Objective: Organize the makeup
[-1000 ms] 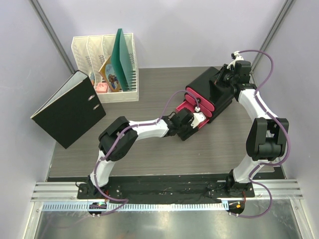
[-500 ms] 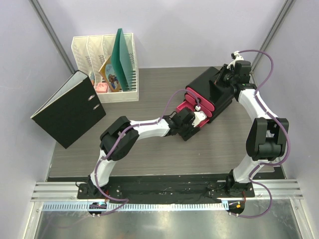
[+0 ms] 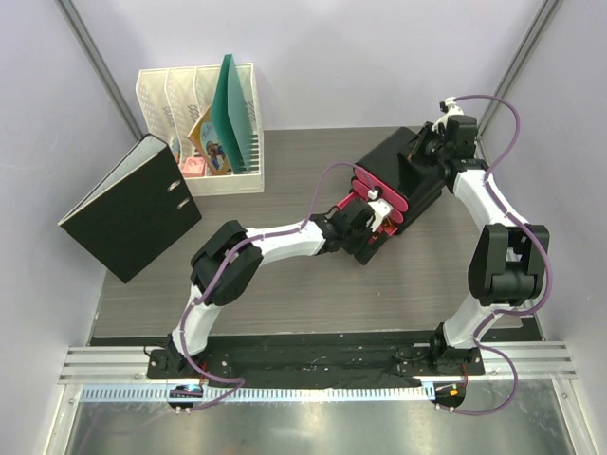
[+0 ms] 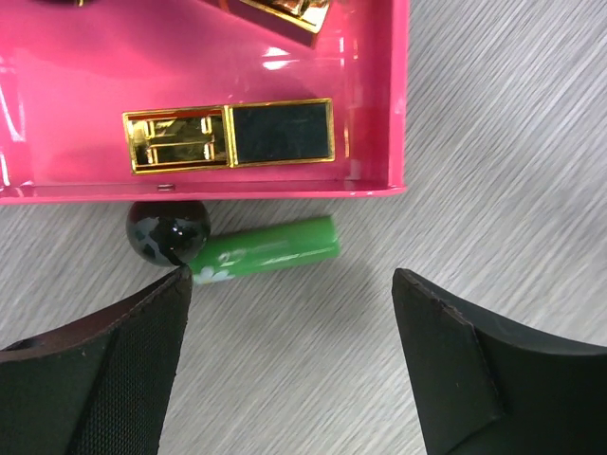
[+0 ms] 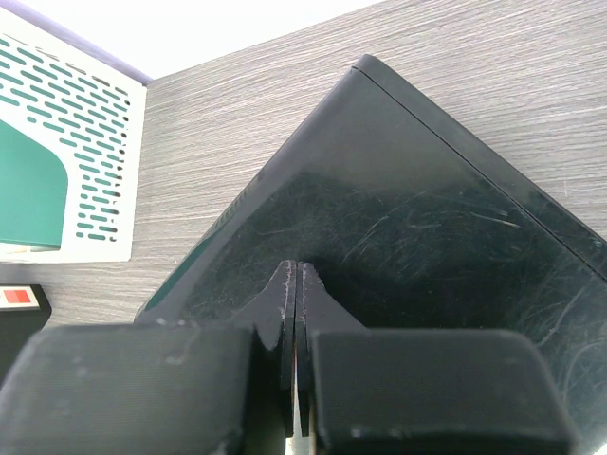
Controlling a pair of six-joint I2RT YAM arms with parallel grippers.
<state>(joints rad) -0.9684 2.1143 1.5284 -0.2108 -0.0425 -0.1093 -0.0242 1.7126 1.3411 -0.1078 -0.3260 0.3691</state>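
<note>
Two-fingered, at left gripper (image 4: 291, 280): gapes wide, grips nothing, hangs over small green tube (image 4: 270, 251) lying just outside pink drawer (image 4: 190, 57), beside its black knob (image 4: 168, 230). At right gripper (image 5: 296, 270): pinches closed, empty, over black box (image 5: 427, 218).

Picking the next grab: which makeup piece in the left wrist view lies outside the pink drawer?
The small green tube, on its side on the table beside the pink drawer; the gold-and-black case lies inside it.
</note>
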